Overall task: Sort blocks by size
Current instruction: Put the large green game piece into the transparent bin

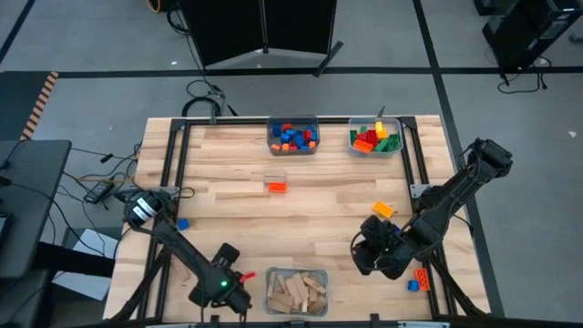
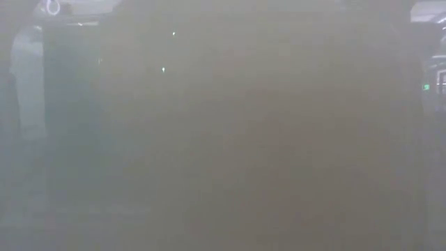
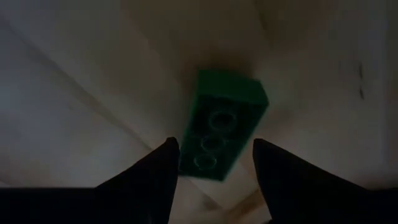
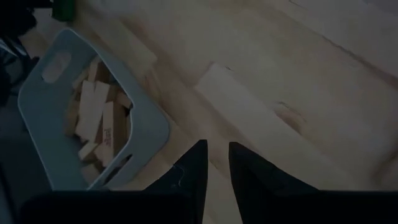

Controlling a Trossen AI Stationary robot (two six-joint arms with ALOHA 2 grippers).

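A green studded brick [image 3: 221, 127] lies flat on the wooden table [image 1: 328, 196], near its front left. My left gripper [image 3: 214, 146] points down over it, open, one finger on either long side of the brick; I cannot tell whether a finger touches it. In the high view that gripper [image 1: 223, 290] stands just left of the bin of tan wooden blocks [image 1: 296, 292]. My right gripper [image 4: 217, 148] hangs over bare table at the front right [image 1: 373, 251], shut to a narrow slit with nothing in it. The low view is fogged over.
Two bins of coloured bricks [image 1: 292, 137] [image 1: 375, 138] stand at the far edge. Loose pieces lie about: a tan block [image 1: 274, 177] beside an orange brick [image 1: 277, 187], an orange one [image 1: 383, 210], a blue one [image 1: 183, 223], and red and blue ones [image 1: 419, 280].
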